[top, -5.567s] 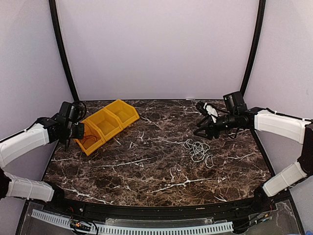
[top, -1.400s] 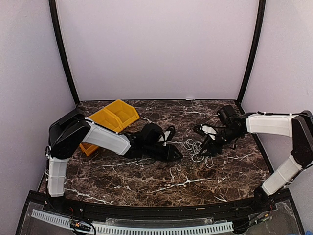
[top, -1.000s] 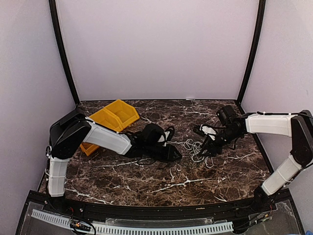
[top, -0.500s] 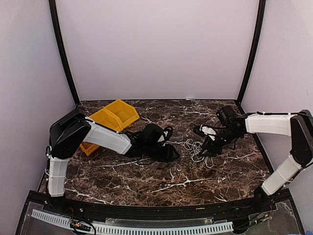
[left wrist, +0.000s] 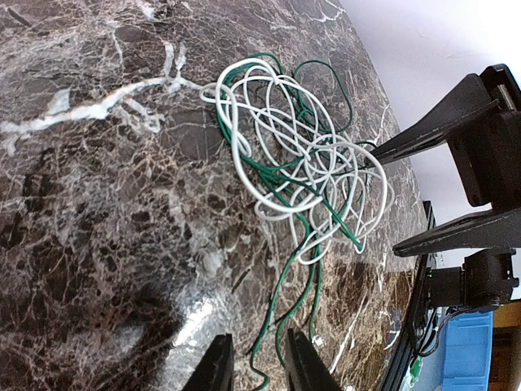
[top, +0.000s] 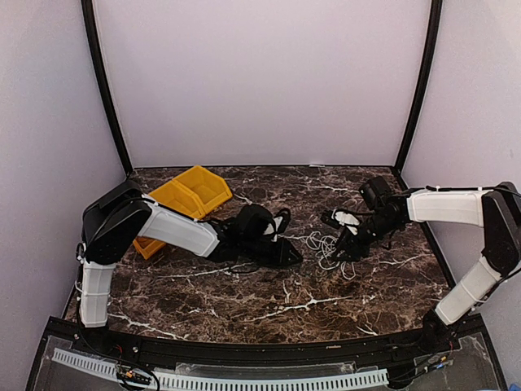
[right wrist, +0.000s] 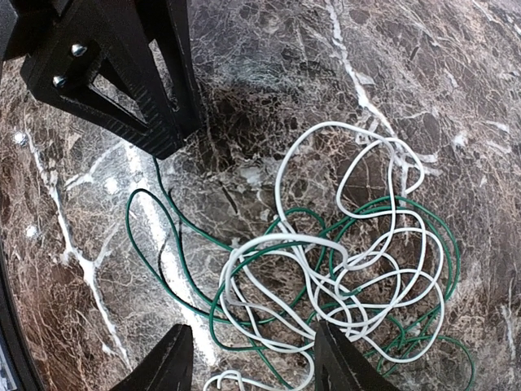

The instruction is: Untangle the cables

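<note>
top external tabletop (top: 244,301): dark marble.
left claw (left wrist: 259,365): tips narrowly apart, green cable (right wrist: 128,224) between them, at tangle's 9 o'clock.
cables (top: 326,248): white and green, tangled, 3 o'clock of centre.
right claw (right wrist: 256,362): spread wide, tangle's 3 o'clock.
yellow bins (top: 183,199): far, 10 o'clock.
</note>
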You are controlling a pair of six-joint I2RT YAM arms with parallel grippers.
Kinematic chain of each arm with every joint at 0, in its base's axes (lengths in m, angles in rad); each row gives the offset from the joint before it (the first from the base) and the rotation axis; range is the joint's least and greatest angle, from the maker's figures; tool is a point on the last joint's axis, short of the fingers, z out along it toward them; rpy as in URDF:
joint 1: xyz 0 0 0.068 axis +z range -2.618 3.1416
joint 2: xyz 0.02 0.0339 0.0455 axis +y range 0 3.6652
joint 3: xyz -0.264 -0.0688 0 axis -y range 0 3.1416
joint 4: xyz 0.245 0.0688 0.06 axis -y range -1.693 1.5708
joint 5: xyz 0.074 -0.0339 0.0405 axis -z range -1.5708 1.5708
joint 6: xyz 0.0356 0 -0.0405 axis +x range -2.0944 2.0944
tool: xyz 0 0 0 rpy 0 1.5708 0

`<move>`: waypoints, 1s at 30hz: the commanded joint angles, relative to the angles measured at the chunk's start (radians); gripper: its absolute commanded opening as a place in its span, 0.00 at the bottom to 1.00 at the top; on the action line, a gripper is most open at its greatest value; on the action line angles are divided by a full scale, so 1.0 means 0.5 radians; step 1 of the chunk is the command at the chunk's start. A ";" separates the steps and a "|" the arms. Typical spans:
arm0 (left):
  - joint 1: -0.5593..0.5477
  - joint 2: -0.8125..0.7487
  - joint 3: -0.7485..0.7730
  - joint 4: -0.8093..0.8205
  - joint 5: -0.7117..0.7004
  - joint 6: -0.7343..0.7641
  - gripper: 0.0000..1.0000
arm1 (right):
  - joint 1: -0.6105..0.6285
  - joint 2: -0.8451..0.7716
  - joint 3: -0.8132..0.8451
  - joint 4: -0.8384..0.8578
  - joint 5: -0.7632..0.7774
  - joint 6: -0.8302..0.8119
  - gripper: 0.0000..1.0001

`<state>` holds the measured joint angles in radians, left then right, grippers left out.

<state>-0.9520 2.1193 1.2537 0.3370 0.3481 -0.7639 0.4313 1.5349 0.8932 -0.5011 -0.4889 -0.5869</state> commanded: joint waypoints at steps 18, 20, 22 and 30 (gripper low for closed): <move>0.001 -0.021 -0.054 -0.011 0.076 0.040 0.17 | 0.036 0.053 0.002 0.031 0.039 -0.017 0.52; 0.000 -0.023 -0.049 -0.034 0.077 0.044 0.17 | 0.039 0.053 0.002 0.032 0.041 -0.021 0.52; 0.001 -0.023 -0.045 -0.049 0.077 0.055 0.15 | 0.045 0.059 0.005 0.031 0.045 -0.022 0.52; 0.000 -0.152 -0.063 -0.117 0.050 0.130 0.00 | 0.083 -0.214 0.110 0.220 -0.042 0.107 0.54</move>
<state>-0.9520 2.1193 1.2396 0.3191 0.3790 -0.7364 0.4591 1.5364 0.8955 -0.4904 -0.4568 -0.5797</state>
